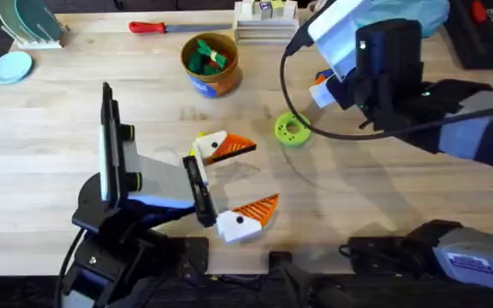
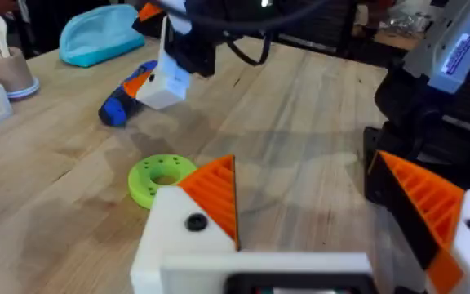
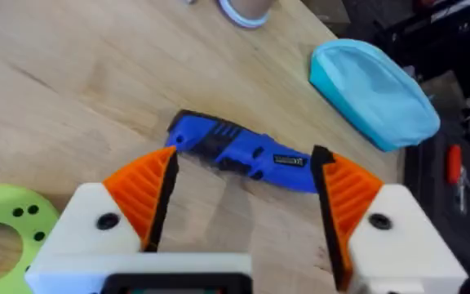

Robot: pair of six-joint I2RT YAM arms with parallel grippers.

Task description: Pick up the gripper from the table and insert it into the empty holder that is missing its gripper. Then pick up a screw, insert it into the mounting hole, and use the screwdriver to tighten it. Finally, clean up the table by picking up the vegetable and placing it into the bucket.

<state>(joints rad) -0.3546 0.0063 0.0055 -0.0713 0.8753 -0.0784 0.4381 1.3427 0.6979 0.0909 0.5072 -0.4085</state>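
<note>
On the bench, the screwdriver (image 3: pixel 239 153) lies just beyond the right gripper (image 3: pixel 243 192), jaws spread; descend centred over its body before closing; left gripper (image 1: pixel 234 184) also spread.

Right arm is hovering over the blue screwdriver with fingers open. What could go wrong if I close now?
The screwdriver lies slanted across the open right gripper, so closing may pinch it off-centre and roll it on the table. The blue pouch sits close behind it; a push could shove the tool against it. The green disc lies beside one finger and may get nudged.
</note>
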